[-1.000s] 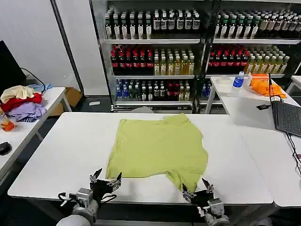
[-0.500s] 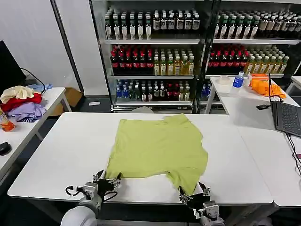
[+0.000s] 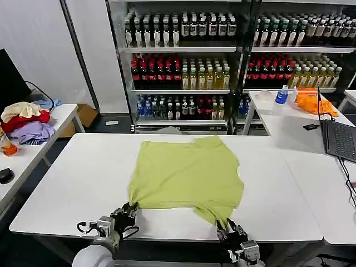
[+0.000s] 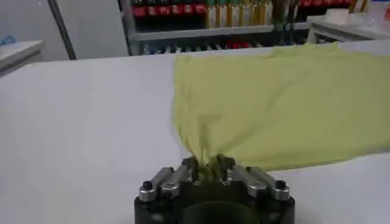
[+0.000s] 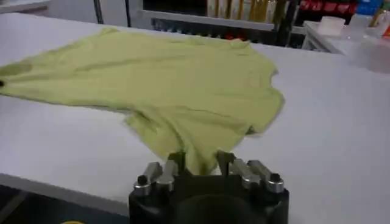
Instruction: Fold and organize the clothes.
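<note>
Head view, from left to right: the left gripper (image 3: 127, 213) was open beside the near left corner of the lime T-shirt (image 3: 189, 175) a second ago, and now its fingers are closed on that corner. In the left wrist view the yellow-green fabric is pinched between the two fingers (image 4: 190, 168) and gathers into a small bunch there. The T-shirt lies flat on the middle of the white table (image 3: 72, 189), with the collar side toward the right. On the right, the right gripper (image 3: 229, 227) has also come forward and closed; its narrow fingers (image 5: 177, 162) hold the hanging near right corner. I judge that both near corners are now secured, so the T-shirt can be straightened.
</note>
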